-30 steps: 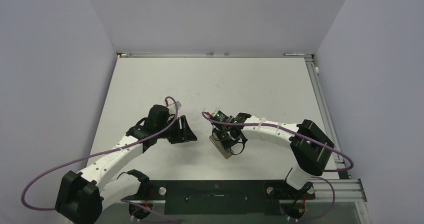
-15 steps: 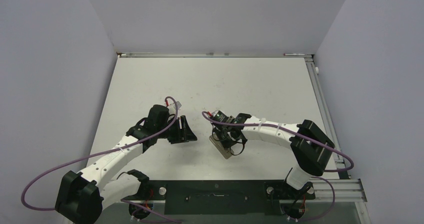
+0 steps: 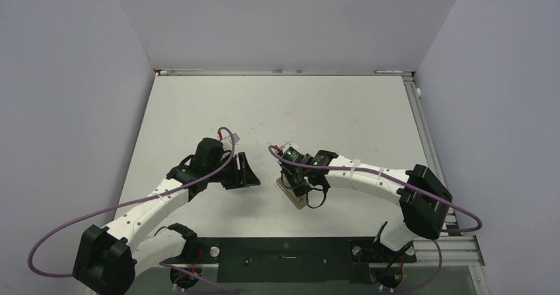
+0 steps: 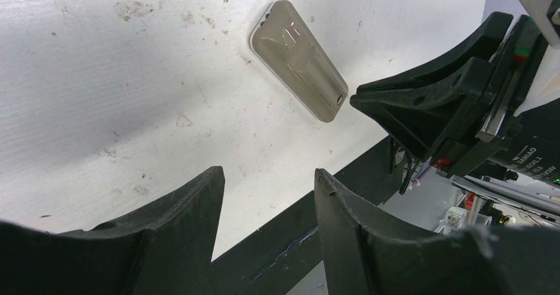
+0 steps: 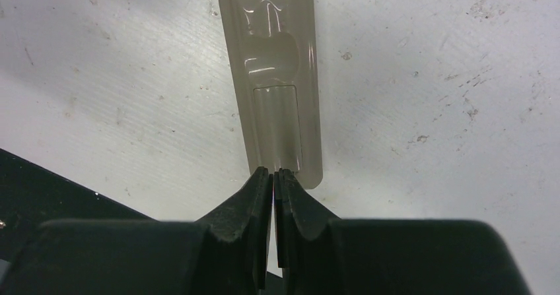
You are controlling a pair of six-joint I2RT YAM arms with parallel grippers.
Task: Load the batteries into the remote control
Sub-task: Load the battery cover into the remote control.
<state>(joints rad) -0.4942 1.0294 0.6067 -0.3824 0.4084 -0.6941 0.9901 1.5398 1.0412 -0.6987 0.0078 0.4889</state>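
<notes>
The remote control (image 3: 292, 194) lies on the table with its back up, a slim beige-grey handset; it also shows in the left wrist view (image 4: 300, 64) and the right wrist view (image 5: 277, 77). A rectangular panel (image 5: 278, 127) covers the battery recess. My right gripper (image 5: 275, 171) is shut, with its tips at the near end of that panel; in the top view it (image 3: 300, 188) is over the remote. My left gripper (image 4: 267, 171) is open and empty, a short way left of the remote (image 3: 245, 171). No batteries are in view.
The black base plate (image 3: 284, 259) runs along the table's near edge, close to the remote. An aluminium rail (image 3: 422, 130) lines the right side. White walls enclose the table on three sides.
The right arm's elbow has swung outward to the right and lower. Its gripper has stayed shut over the remote's near end. The left arm has not moved.
</notes>
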